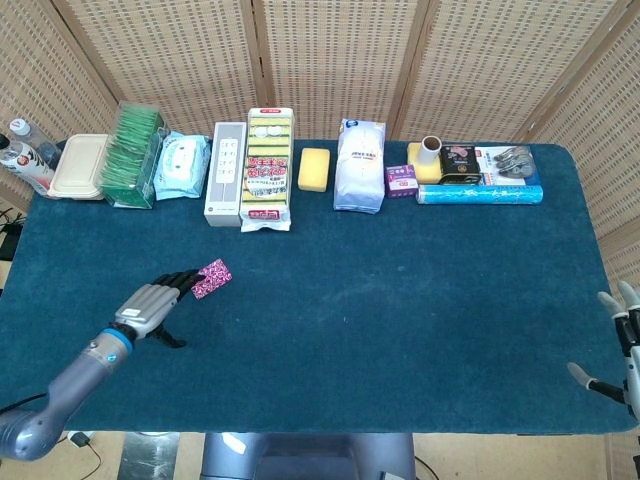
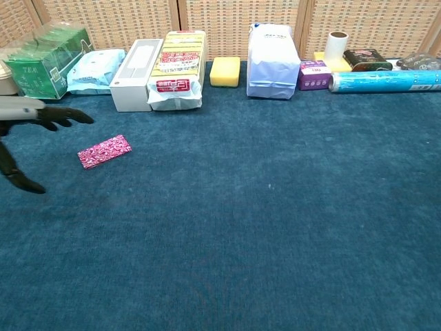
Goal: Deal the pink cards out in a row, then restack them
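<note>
Head view shows the left hand [image 1: 150, 303], fingers [image 1: 183, 279] apart, beside the cards [image 1: 209, 278] left of centre: a thin, light, slippery stack, best pinched by its edges.

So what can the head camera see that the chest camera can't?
Only the head view shows the right hand, open at the table's right edge, the beige lunch box, and the bottles at the far left. Only the chest view shows the gap under the left hand's fingers, which hang above the cloth, apart from the pink cards. Both show the left hand, the pink cards, the yellow sponge and the white bag.
</note>
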Robot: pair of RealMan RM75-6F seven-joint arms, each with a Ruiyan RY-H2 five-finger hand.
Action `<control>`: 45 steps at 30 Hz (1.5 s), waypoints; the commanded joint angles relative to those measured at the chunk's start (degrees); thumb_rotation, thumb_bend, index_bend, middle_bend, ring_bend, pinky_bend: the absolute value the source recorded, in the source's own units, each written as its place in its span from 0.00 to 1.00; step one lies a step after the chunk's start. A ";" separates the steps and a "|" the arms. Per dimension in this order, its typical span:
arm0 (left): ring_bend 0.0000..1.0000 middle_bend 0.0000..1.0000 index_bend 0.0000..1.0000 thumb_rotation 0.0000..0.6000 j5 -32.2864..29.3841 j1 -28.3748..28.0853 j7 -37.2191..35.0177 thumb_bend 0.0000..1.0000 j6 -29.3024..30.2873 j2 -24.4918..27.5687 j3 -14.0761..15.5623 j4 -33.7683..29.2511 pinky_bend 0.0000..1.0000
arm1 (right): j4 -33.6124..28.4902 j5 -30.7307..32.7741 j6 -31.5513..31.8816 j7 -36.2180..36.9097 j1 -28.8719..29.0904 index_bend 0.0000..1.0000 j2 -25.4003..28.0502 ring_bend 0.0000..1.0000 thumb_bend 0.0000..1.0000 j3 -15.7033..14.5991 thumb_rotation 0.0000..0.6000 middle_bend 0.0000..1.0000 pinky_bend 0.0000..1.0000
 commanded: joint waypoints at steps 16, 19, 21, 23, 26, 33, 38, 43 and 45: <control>0.00 0.00 0.00 1.00 -11.83 -9.29 1.07 0.00 -5.12 -11.49 1.45 12.22 0.06 | 0.02 0.93 -1.37 0.93 0.48 0.09 0.38 0.00 0.00 0.15 1.00 0.00 0.00; 0.00 0.00 0.00 1.00 -12.31 -9.62 1.28 0.00 -4.81 -11.84 2.16 12.31 0.06 | -0.02 0.83 -1.30 1.13 0.41 0.09 0.47 0.00 0.00 0.07 1.00 0.00 0.00; 0.00 0.00 0.00 1.00 -12.61 -9.80 1.46 0.00 -4.66 -11.80 2.71 11.98 0.06 | -0.04 0.75 -1.19 1.29 0.36 0.09 0.55 0.00 0.00 0.04 1.00 0.00 0.00; 0.00 0.00 0.00 1.00 -12.78 -9.91 1.48 0.00 -4.63 -11.54 3.14 11.33 0.06 | -0.03 0.73 -1.11 1.36 0.32 0.09 0.57 0.00 0.00 0.04 1.00 0.00 0.00; 0.00 0.00 0.00 1.00 -12.40 -9.92 1.52 0.00 -4.21 -11.12 3.67 10.17 0.06 | -0.05 0.70 -1.06 1.43 0.27 0.09 0.57 0.00 0.00 -0.01 1.00 0.00 0.00; 0.00 0.00 0.00 1.00 -11.49 -10.18 2.70 0.00 -3.35 -10.09 5.44 6.96 0.06 | -0.10 0.76 -1.14 1.51 0.24 0.09 0.66 0.00 0.00 -0.05 1.00 0.00 0.00; 0.00 0.00 0.00 1.00 -12.34 -11.22 5.03 0.00 -2.80 -10.04 7.14 4.39 0.06 | -0.18 0.80 -1.19 1.61 0.19 0.09 0.77 0.00 0.00 -0.11 1.00 0.00 0.00; 0.00 0.00 0.00 1.00 -13.20 -12.16 7.21 0.00 -1.50 -10.03 8.48 1.73 0.06 | -0.41 0.92 -1.19 1.78 0.19 0.09 0.99 0.00 0.00 -0.01 1.00 0.00 0.00; 0.00 0.00 0.00 1.00 -13.21 -12.41 7.94 0.00 -0.88 -9.99 8.94 0.74 0.06 | -0.55 0.96 -1.28 1.78 0.20 0.09 1.09 0.00 0.00 -0.03 1.00 0.00 0.00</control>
